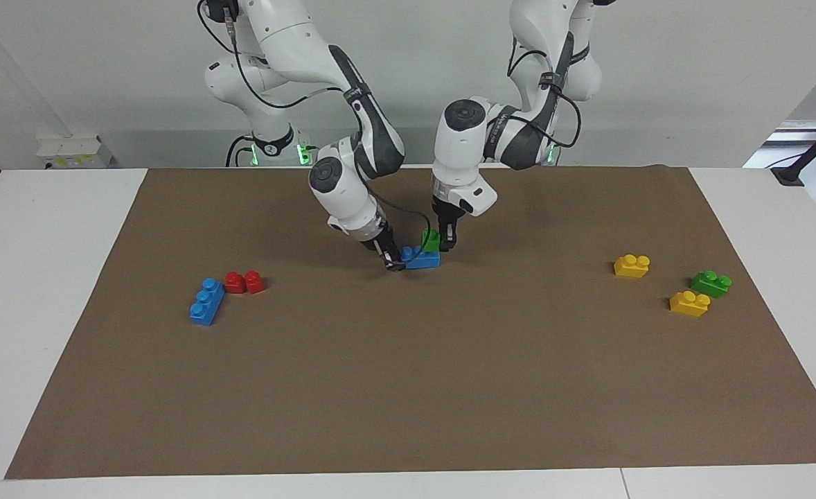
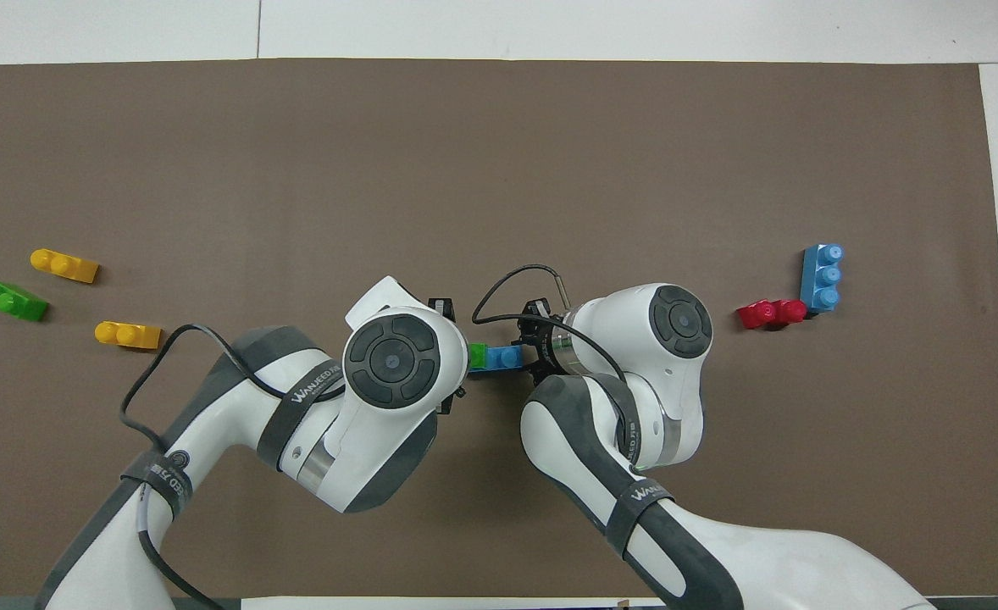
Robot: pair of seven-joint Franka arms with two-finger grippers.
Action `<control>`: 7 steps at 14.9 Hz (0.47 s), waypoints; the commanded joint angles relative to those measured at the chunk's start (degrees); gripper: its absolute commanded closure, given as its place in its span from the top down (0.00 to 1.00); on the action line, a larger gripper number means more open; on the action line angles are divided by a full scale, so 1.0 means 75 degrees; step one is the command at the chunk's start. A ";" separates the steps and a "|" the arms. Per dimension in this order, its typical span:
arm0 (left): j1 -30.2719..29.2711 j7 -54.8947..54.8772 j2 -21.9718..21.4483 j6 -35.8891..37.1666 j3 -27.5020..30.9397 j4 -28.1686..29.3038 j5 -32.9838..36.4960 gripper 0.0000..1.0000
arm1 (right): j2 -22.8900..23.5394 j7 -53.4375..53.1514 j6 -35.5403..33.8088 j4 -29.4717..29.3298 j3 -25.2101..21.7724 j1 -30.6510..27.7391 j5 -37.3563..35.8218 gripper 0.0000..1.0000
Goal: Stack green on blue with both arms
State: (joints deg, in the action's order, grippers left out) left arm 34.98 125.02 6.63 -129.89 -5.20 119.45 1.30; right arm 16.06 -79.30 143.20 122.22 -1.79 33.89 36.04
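Facing view gives the contact: the green brick (image 1: 431,240) sits on top of the blue brick (image 1: 422,259) at the end toward the left arm, roughly mid table (image 1: 68,291), on the brown mat (image 1: 408,388). The blue one looks to be resting on the mat or just off it, can't tell which. The left tool (image 1: 446,239) comes almost straight down w/ its fingers closed on the green brick. The right tool (image 1: 394,262) comes in at a slant and pinches the blue brick's other end.

Overhead view hides most of that. The big round wrist housing covers the left tool, and only a sliver of green (image 2: 477,356) and blue (image 2: 503,357) shows btwn the arms, side by side. No way to judge the grip from there.

Poses: the left arm bends at the elbow w/ the wrist pointing down over the stack. The right arm reaches in from its end, forearm tilted toward the middle, tool angled low.

Other stuff: a spare blue brick (image 1: 206,301) and a red brick (image 1: 245,282) just beside each other toward the right arm's end. Two yellow bricks (image 1: 632,266) (image 1: 689,303) and a second green brick (image 1: 711,283) are grouped toward the left arm's end, well apart from the stack.
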 commanded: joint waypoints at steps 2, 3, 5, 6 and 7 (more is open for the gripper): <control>0.0234 0.0346 -0.0170 -0.0329 0.0118 0.0303 0.0132 0.00 | -0.0078 0.0343 0.0325 0.0298 0.0004 0.0029 0.0245 0.00; 0.0234 0.0346 -0.0147 -0.0365 0.0118 0.0303 0.0132 0.00 | -0.0078 0.0343 0.0325 0.0298 0.0004 0.0029 0.0245 0.00; 0.0292 0.0358 -0.0111 -0.0482 0.0130 0.0373 0.0132 0.00 | -0.0078 0.0355 0.0325 0.0310 0.0004 0.0017 0.0245 0.00; 0.0293 0.0381 -0.0030 -0.0575 0.0130 0.0374 0.0190 0.00 | -0.0078 0.0355 0.0325 0.0310 0.0004 0.0017 0.0245 0.00; 0.0281 0.0462 0.0006 -0.0611 0.0130 0.0374 0.0307 0.00 | -0.0078 0.0343 0.0325 0.0310 0.0004 0.0017 0.0245 0.00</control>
State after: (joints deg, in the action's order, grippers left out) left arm 35.79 126.34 6.78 -132.18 -5.20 120.69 1.61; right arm 16.02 -79.20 143.83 122.60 -1.78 33.97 36.10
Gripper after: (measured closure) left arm 0.661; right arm 0.656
